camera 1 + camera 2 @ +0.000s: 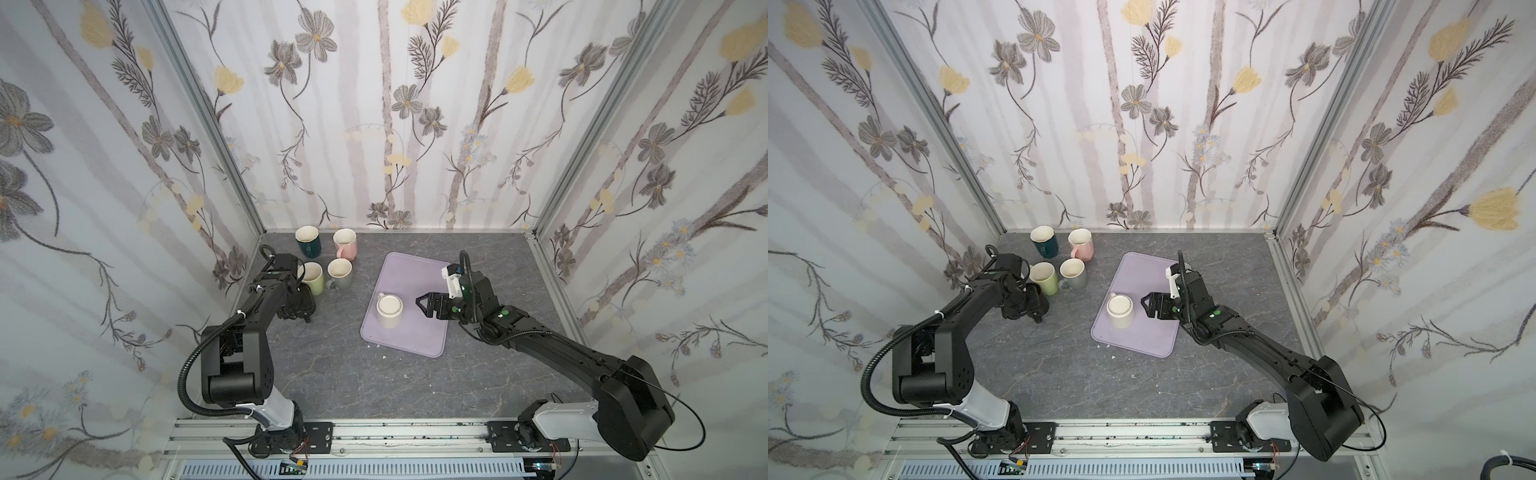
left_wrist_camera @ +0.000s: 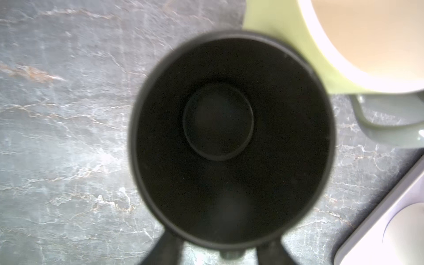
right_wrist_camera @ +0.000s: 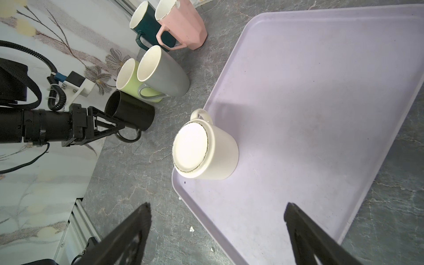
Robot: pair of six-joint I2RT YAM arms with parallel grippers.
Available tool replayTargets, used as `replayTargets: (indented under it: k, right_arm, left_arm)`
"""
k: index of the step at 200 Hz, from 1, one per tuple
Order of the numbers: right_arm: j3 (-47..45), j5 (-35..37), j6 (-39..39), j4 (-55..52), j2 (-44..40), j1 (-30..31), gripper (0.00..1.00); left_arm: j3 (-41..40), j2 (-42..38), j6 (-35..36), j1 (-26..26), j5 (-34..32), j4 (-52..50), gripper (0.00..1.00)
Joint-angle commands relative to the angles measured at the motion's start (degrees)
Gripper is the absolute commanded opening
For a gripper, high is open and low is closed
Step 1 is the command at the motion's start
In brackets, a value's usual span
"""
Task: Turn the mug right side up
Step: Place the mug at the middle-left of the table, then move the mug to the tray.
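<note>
No text, label or number can be read anywhere.

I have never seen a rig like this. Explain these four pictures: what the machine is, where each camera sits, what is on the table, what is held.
Two black robot arms, the left arm and the right arm, stand at the near edge of a marbled table. Two pictures look down from one overhead camera pair; the other two come from a camera on each arm's wrist. Four mugs stand upright near the left arm: dark green, pink, light green, grey. A white mug sits upside down on a lilac tray. The right end effector, the arm's two-fingered claw, is open beside it and holds nothing. The left end effector straddles an upright black mug; whether it grips, I cannot tell.
</note>
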Motion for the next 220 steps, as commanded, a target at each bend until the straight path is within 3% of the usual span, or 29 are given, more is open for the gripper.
replayTargets:
  k: [1, 10, 15, 19, 79, 136, 220]
  right_arm:
    - [1.35, 1.57, -1.41, -0.71, 0.5, 0.55, 0.92]
    - [1.84, 1.98, -1.7, -1.39, 0.55, 0.75, 0.92]
    - [2.23, 2.35, -1.96, -1.92, 0.68, 0.91, 0.92]
    - [2.49, 2.68, -2.13, -2.34, 0.79, 0.95, 0.92]
    - [13.33, 11.04, -6.76, -11.98, 6.15, 4.95, 0.92]
    - [34.89, 17.78, -11.35, -25.7, 24.9, 8.39, 0.92]
    - [62.08, 23.92, -11.06, -40.09, 46.82, 13.77, 0.92]
  left_arm:
    - [0.0, -1.02, 0.11, -1.09, -2.4, 0.64, 0.75]
    - [-0.4, -1.7, 0.03, -1.56, -2.67, 0.64, 0.83]
    - [-0.6, -2.34, -0.05, -1.75, -2.85, 0.5, 0.97]
    - [-0.69, -2.74, -0.14, -1.88, -2.98, 0.36, 1.0]
    - [-3.49, -16.8, -0.59, -3.13, -1.59, -4.17, 1.0]
    - [-13.8, -36.56, -3.69, -3.13, 4.33, -0.2, 1.0]
    - [-22.14, -50.4, -6.02, -3.21, 7.47, 5.01, 1.0]
